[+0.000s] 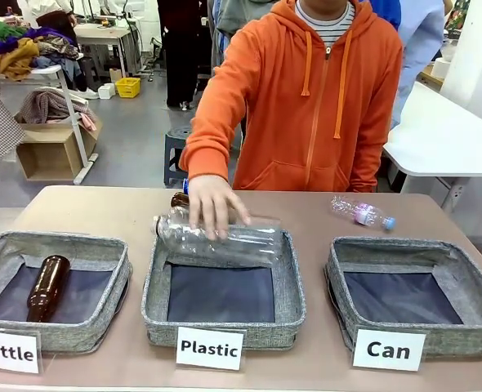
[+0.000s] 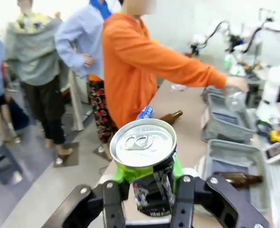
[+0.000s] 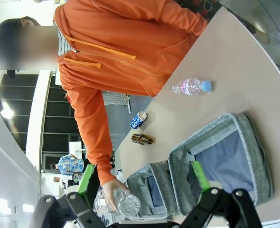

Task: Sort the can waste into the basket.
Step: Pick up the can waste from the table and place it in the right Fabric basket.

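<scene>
A tan table (image 1: 102, 212) is seen in a workroom, with heaped clothes on shelves to the left, a white table to the right, and people standing behind. Three grey baskets are lined up along the near edge, close together with narrow gaps between them. They are the Bottle basket (image 1: 4, 245), the Plastic basket (image 1: 294, 302) and the Can basket (image 1: 388, 242), and a white card (image 1: 388, 349) is propped before each. One brown bottle (image 1: 46, 286) is laid in the Bottle basket. The dark liner of the Can basket is exposed.

A big clear bottle (image 1: 249, 241) is held in the air over the Plastic basket by a person's hand (image 1: 212, 204).

Behind the baskets a strip of bare table runs to the far edge. On it, close to the person, the blue can (image 3: 138, 120) and a second brown bottle (image 3: 142, 139) are set near each other. A small bottle (image 1: 362, 214) lies on its side beyond the Can basket, apart from its rim.

The black can (image 2: 144, 147) is clamped between the green pads of the left gripper (image 2: 147, 173), silver end toward the camera. It is held raised off the left end of the table, with floor below it. The right gripper (image 3: 144, 178) is held spread wide, with nothing between its pads.
</scene>
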